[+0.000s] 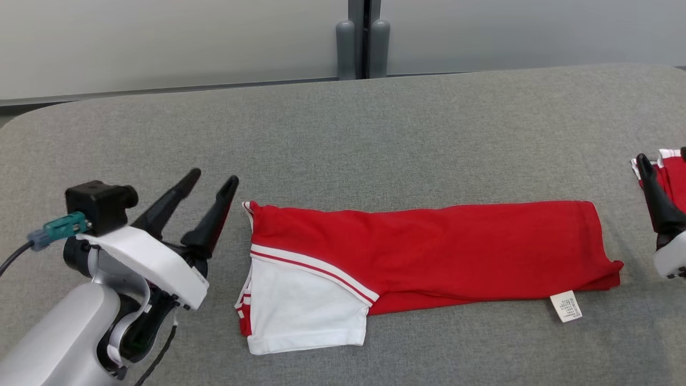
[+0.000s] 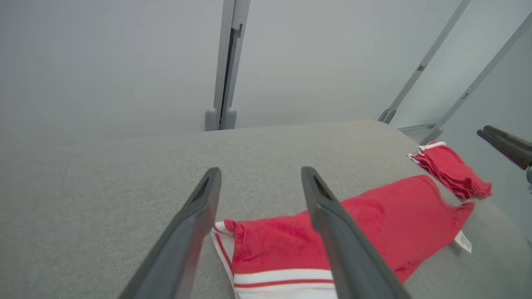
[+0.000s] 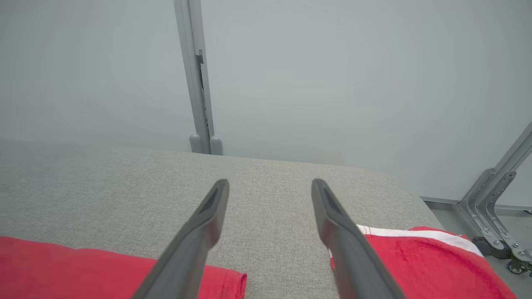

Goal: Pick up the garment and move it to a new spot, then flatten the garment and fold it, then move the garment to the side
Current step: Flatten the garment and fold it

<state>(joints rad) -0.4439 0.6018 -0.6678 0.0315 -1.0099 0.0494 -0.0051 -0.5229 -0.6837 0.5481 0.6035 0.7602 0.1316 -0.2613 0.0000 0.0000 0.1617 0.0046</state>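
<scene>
Table [image 1: 375, 134]: one, grey cloth top; it bears everything listed below.
Garment [image 1: 429, 252]: one, red, lying flat on the table as a long folded strip that runs left to right across the head view.
Sleeve [image 1: 300, 305]: one showing, white with red stripes, at the garment's left end on the near side.
Tag [image 1: 566, 306]: one, white, sticking out from the garment's near edge close to its right end.
Stack [image 1: 675, 177]: one pile of folded red cloth with white trim, on the table past the garment's right end and apart from it. How many pieces it has I cannot tell.
Left gripper [image 1: 213, 178]: one, just beside the garment's left end, fingers pointing away from the robot. Jaws apart, nothing between them. A strip of bare table shows between the nearer finger and the cloth.
Right gripper [image 3: 270, 183]: one, past the garment's right end. In its own wrist view the fingers stand over the bare gap between the garment and the stack. Jaws apart, nothing between them.
Post [image 1: 363, 48]: one, grey, upright, behind the table's far edge and beyond the garment's middle.
Wall [image 1: 161, 43]: pale panels to either side of the post.
</scene>
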